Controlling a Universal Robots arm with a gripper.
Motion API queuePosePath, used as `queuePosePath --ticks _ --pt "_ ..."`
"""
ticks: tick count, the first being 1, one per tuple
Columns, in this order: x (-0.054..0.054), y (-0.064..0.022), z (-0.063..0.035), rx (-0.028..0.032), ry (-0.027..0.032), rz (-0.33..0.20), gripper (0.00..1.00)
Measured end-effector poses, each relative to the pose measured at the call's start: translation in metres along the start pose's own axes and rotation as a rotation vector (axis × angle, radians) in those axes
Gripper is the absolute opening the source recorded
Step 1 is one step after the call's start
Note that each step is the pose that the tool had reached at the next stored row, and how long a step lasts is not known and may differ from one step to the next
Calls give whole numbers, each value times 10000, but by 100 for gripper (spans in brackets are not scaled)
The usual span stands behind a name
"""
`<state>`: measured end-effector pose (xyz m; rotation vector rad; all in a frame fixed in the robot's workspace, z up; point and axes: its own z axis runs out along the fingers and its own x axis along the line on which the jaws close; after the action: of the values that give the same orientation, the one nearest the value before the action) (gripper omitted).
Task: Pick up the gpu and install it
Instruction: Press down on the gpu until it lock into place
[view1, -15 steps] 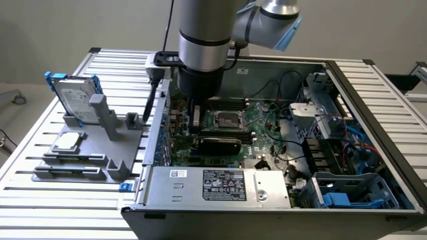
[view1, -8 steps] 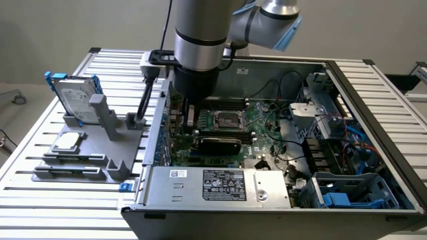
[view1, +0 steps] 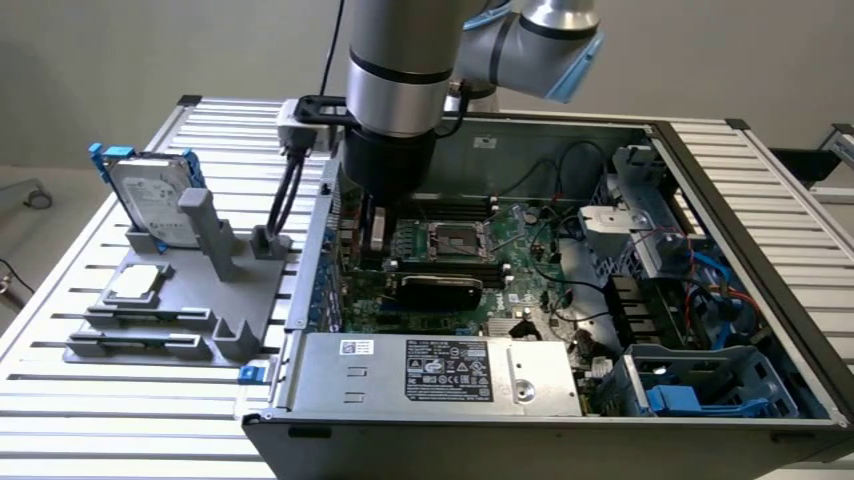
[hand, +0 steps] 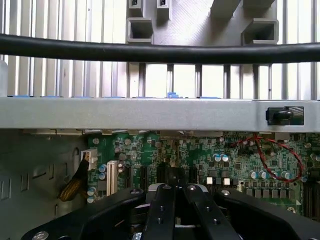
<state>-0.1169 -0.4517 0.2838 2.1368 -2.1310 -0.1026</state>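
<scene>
My arm (view1: 394, 60) is silver with a pale blue joint cap, and my gripper (hand: 179, 189) is matte black. The motherboard (view1: 534, 250) is green, the gpu (view1: 438, 290) cooler black, one wire (hand: 258, 148) red. The hard drive (view1: 144, 195) is silver in a blue frame, the fixture (view1: 174, 300) plain grey, the table (view1: 94, 420) ribbed silver slats, the power supply (view1: 354, 375) silver with a black label, the drive cage (view1: 707, 390) blue.

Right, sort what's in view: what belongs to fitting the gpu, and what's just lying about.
For the job: computer case; green board in it; gpu, inside the case; gripper, shut, down inside the case.
Lying about: hard drive in a blue frame; grey holder under it; small silver square part on that holder.
</scene>
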Motion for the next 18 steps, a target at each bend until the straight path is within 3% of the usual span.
queuePosePath --ticks 4,18 --pt "0 6 -21 -87 113 12 11" --pt "2 26 -68 -616 412 30 11"
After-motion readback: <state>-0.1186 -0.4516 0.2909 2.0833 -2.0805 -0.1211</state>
